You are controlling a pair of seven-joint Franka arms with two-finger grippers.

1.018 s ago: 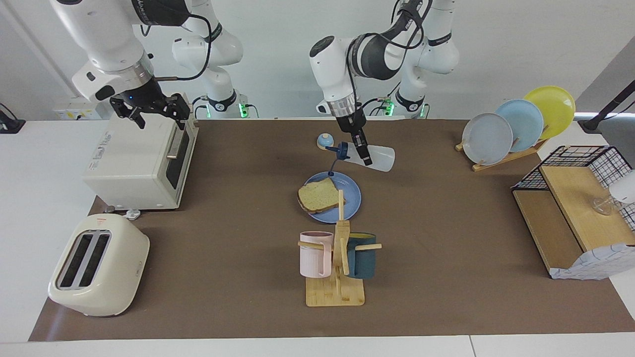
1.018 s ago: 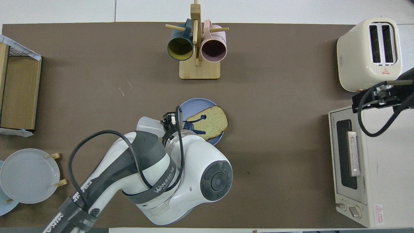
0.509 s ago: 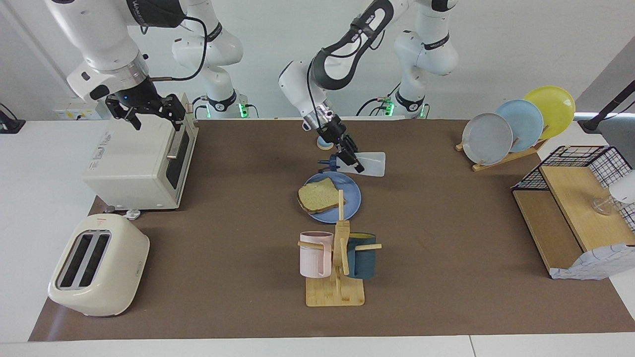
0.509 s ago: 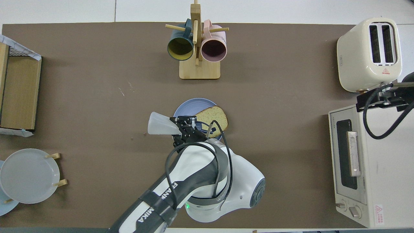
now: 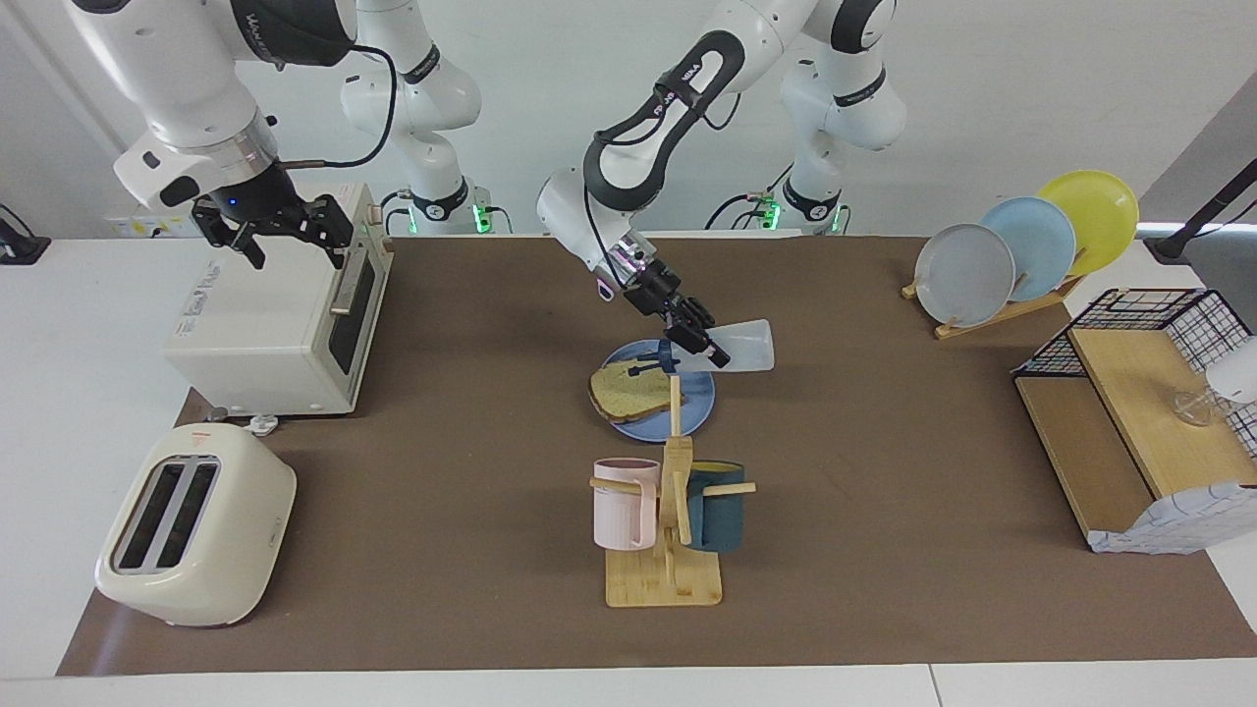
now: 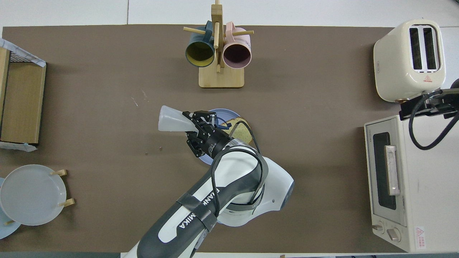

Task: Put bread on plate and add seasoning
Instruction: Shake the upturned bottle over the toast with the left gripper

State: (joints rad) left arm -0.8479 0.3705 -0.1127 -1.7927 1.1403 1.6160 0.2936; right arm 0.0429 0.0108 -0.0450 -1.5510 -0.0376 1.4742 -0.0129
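Observation:
The bread (image 5: 625,395) lies on the blue plate (image 5: 693,405) in the middle of the table. My left gripper (image 5: 701,344) is shut on the seasoning (image 5: 743,347), a whitish bottle held tipped on its side above the plate. The bottle's dark blue cap (image 5: 667,359) points down at the bread. In the overhead view, the left gripper (image 6: 196,124) and the seasoning (image 6: 173,122) cover part of the plate (image 6: 223,112) and of the bread (image 6: 239,131). My right gripper (image 5: 274,224) hangs open over the toaster oven (image 5: 257,324), holding nothing.
A wooden mug tree (image 5: 665,525) with a pink and a dark blue mug stands farther from the robots than the plate. A cream toaster (image 5: 194,527) sits at the right arm's end. A plate rack (image 5: 1021,245) and a wooden shelf with a wire basket (image 5: 1129,422) stand at the left arm's end.
The left arm moved the seasoning a little farther over the plate and tipped its cap down toward the bread. The right gripper drifted slightly over the toaster oven.

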